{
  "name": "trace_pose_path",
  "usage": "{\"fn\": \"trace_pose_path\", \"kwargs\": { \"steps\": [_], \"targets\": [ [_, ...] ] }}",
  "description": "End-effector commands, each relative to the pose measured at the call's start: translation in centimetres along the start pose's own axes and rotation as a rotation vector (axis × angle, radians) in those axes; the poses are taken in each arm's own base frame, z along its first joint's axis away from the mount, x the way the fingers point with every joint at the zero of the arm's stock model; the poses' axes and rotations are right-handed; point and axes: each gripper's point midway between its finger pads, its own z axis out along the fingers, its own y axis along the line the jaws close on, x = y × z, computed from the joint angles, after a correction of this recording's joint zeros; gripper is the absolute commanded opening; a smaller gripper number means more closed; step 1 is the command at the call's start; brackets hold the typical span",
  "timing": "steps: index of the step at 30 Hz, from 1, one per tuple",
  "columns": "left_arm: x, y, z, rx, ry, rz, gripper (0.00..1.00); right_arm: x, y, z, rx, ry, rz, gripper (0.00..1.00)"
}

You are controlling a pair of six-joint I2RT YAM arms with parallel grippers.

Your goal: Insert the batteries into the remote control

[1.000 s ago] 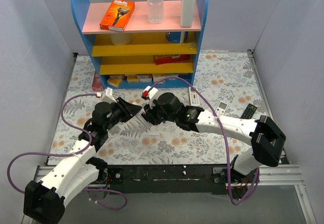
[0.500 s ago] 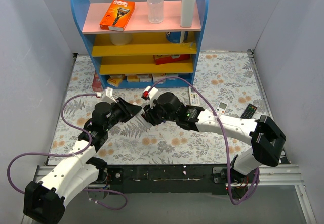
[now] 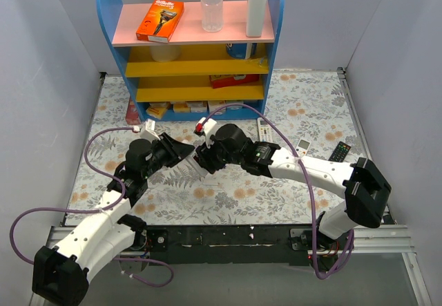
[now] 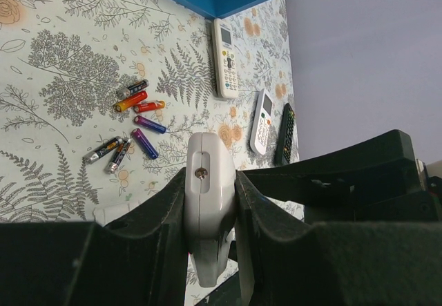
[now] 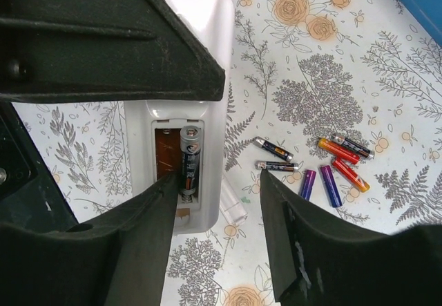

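My left gripper (image 4: 209,182) is shut on the white remote control (image 4: 207,202) and holds it above the table. In the right wrist view the remote (image 5: 207,23) has its back compartment open, with one dark battery (image 5: 189,161) seated in the right slot; the left slot shows bare. My right gripper (image 5: 219,182) is open and empty, with its jaws standing on either side of the remote's lower edge. Several loose batteries (image 5: 324,171), red, purple and dark, lie on the floral mat; they also show in the left wrist view (image 4: 135,123). The two grippers meet at mid-table (image 3: 197,157).
A clear battery cover (image 5: 233,206) lies on the mat beside the remote. Two shorter white remotes (image 4: 225,57) (image 4: 262,121) and a black remote (image 4: 285,133) lie to the right. A blue shelf unit (image 3: 193,64) stands at the back.
The right arm has shifted very slightly over the remote. The left arm holds the remote still.
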Motion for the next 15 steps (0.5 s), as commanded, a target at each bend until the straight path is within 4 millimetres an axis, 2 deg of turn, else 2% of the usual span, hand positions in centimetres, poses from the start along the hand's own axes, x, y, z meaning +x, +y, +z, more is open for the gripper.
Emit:
{"fn": "trace_pose_path", "kwargs": {
  "steps": [1, 5, 6, 8, 12, 15],
  "targets": [
    [-1.1, -2.3, -0.1, 0.064, -0.019, 0.024, 0.0, -3.3, 0.6, -1.9, -0.03, -0.068, -0.026, 0.61],
    [-1.1, -2.4, 0.1, 0.063, -0.013, 0.031, 0.0, -3.5, 0.8, -2.1, -0.037, -0.068, -0.031, 0.63],
    [-0.8, -1.8, 0.1, 0.039, 0.002, 0.027, 0.0, -3.6, 0.8, -2.2, -0.038, -0.072, -0.031, 0.63],
    [-0.7, -1.8, 0.2, 0.033, 0.008, 0.034, 0.0, -3.7, 1.5, -2.5, -0.077, -0.071, -0.038, 0.65],
    [-0.9, -1.9, 0.2, 0.026, 0.013, 0.046, 0.0, -4.0, 1.5, -3.1, -0.078, -0.078, -0.052, 0.71],
    [-0.8, -2.0, 0.3, 0.028, 0.023, 0.054, 0.0, -4.8, 1.6, -4.0, -0.083, -0.097, -0.068, 0.72]
  ]
}}
